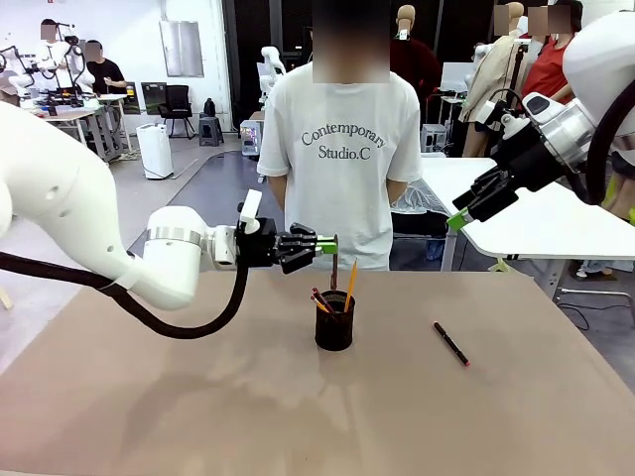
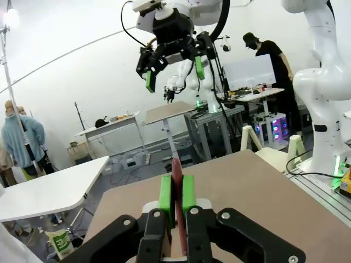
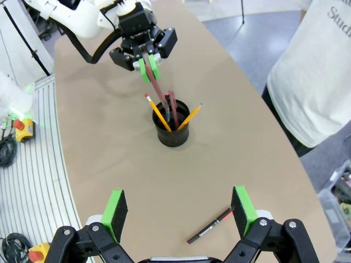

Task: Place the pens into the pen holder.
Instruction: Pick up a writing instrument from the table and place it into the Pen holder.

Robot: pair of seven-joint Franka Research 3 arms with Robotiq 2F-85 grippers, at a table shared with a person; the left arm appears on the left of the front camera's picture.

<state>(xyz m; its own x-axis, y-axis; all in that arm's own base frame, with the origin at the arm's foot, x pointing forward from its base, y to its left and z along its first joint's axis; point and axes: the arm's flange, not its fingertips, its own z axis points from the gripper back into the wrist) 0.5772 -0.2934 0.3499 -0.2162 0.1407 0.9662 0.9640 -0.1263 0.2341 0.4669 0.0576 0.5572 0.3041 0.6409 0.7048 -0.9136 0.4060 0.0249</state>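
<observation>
My left gripper (image 1: 328,245) is shut on a reddish-brown pen (image 1: 333,270) that hangs down, its lower end inside the rim of the black mesh pen holder (image 1: 334,327). In the left wrist view this pen (image 2: 177,174) sits pinched between the green pads (image 2: 165,193). Yellow-orange pencils (image 3: 159,113) lean inside the holder (image 3: 173,134). A black pen with a red tip (image 1: 450,343) lies flat on the table to the holder's right. My right gripper (image 1: 458,220) is raised high at the right, open and holding nothing; its own view looks down past its fingers (image 3: 114,212) at the black pen (image 3: 209,227).
The brown table (image 1: 149,397) is bare around the holder and the lying pen. A person in a white T-shirt (image 1: 342,149) stands at the far edge just behind the holder. A white table (image 1: 536,213) stands at the back right.
</observation>
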